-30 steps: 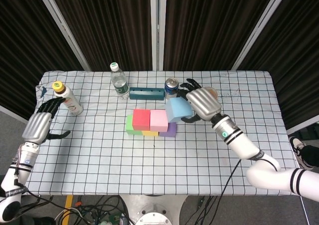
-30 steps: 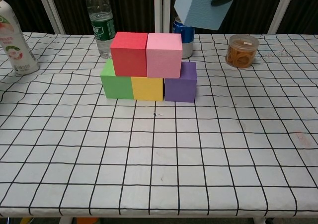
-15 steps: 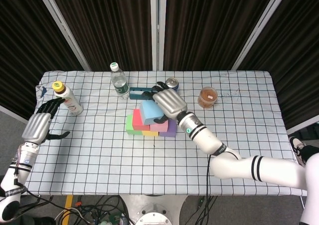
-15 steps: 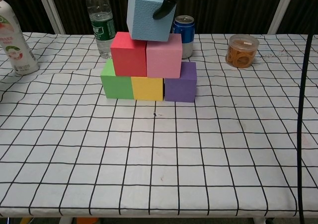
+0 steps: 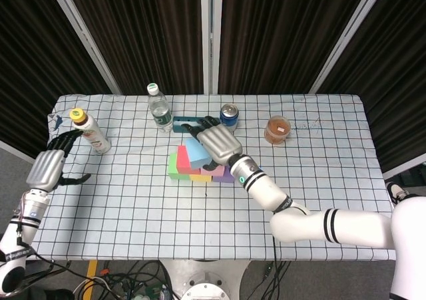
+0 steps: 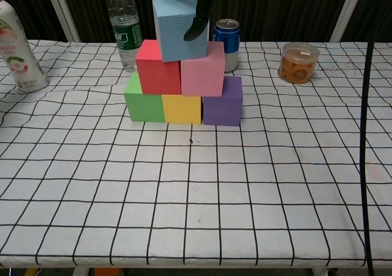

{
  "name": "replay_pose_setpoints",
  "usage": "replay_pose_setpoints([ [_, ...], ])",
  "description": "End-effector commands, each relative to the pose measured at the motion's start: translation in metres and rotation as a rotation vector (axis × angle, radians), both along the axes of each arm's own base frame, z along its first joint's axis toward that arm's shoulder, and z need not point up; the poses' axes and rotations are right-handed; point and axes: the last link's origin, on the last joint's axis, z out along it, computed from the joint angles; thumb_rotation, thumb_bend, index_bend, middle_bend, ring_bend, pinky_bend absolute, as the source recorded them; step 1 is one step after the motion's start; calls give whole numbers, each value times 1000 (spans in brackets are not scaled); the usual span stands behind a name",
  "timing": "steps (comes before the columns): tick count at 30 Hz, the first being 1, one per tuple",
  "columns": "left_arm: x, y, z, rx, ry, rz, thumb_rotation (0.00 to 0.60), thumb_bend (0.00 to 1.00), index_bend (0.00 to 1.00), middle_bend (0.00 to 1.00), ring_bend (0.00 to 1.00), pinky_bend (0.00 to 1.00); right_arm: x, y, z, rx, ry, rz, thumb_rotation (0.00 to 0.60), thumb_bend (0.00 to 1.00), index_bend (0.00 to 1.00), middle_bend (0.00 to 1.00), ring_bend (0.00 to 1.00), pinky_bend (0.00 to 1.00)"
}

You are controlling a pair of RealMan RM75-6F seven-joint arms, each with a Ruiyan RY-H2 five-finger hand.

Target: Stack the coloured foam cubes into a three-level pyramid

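We count six foam cubes: green, yellow, purple below; red, pink above; one light blue cube on top, tilted, gripped by right hand. Left hand hovers empty, fingers apart, at the table's edge.

text check | I can read nothing | water bottle green label: print too small | white bottle label: blurred | blue can: no legible lettering
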Motion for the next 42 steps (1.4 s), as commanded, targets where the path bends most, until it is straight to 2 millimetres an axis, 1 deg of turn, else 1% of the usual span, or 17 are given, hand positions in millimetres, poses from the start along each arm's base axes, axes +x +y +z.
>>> replay_pose_setpoints([
  [1,-1,-1,0,1,0,1,600,130,75,33,18,88,-5,2,5,-2,4,17,600,5,0,113,8,0],
  [4,-1,-2,1,5,-4,3,600,130,76,33,19,88,-11,1,8,-21,28,46,600,0,0,113,7,0],
  [7,-1,-3,1,6,-3,4,600,130,76,33,18,88,-15,-4,7,-19,45,70,600,0,0,120,1,0],
  [17,-1,-4,1,12,-7,10,600,130,76,32,18,88,-11,-21,-3,18,111,162,600,0,0,165,0,0],
  [20,-1,-4,2,12,-6,13,600,130,75,32,18,88,-10,-24,-5,15,110,168,600,0,3,229,0,0],
  [23,-1,-4,2,14,-7,12,600,130,75,30,19,88,-9,-26,-7,15,89,162,600,4,50,331,2,0],
  [26,-2,-3,2,16,-7,12,600,130,75,29,19,88,-9,-25,-5,9,64,157,600,17,94,407,27,0],
  [28,-2,-3,2,15,-6,11,600,129,75,28,19,88,-9,-24,-2,3,42,146,600,29,108,429,45,0],
  [35,0,-3,2,12,-4,-1,600,130,76,28,18,88,-14,-13,7,-43,-3,78,600,33,125,461,84,0],
  [42,3,-3,-2,-1,-3,-14,600,129,75,28,18,88,-13,-5,4,-73,-2,-10,600,23,125,468,105,0],
])
